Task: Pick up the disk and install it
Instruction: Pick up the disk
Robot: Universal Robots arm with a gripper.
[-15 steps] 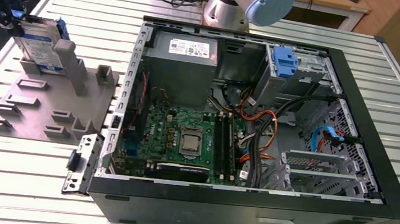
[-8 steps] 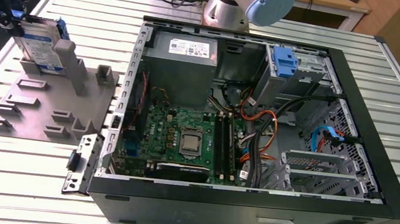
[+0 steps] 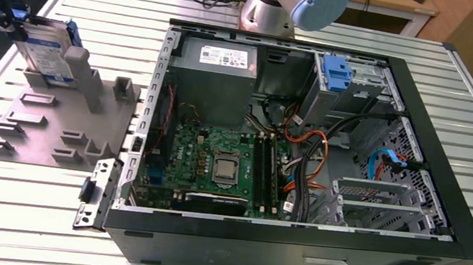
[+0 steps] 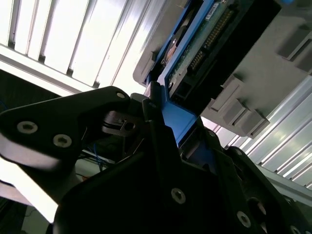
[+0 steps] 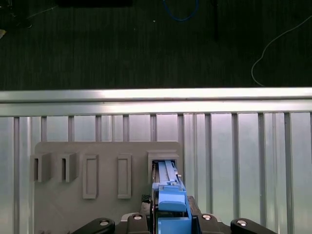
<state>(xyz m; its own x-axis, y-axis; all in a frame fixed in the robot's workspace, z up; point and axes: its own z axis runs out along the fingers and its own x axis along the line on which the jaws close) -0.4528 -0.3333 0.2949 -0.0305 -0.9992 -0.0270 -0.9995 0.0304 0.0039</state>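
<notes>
The disk (image 3: 47, 52) stands on edge in a slot at the far end of the grey holder plate (image 3: 40, 133), at the exterior view's left. It is silver with a white-and-blue label and a blue frame. My black gripper (image 3: 19, 19) sits at its upper end. In both wrist views the disk's blue frame (image 4: 178, 119) (image 5: 170, 202) lies between my fingers (image 4: 146, 105), and the gripper is shut on the disk. Its lower end reaches down into the holder slot (image 5: 165, 163).
The open computer case (image 3: 444, 189) lies to the exterior view's right of the holder, with a motherboard (image 3: 215, 163), a grey power supply (image 3: 218, 60) and a blue latch (image 3: 337, 74) at the drive bay. The arm's base (image 3: 273, 6) stands behind the case. The slatted table (image 3: 22, 208) ends just past the holder.
</notes>
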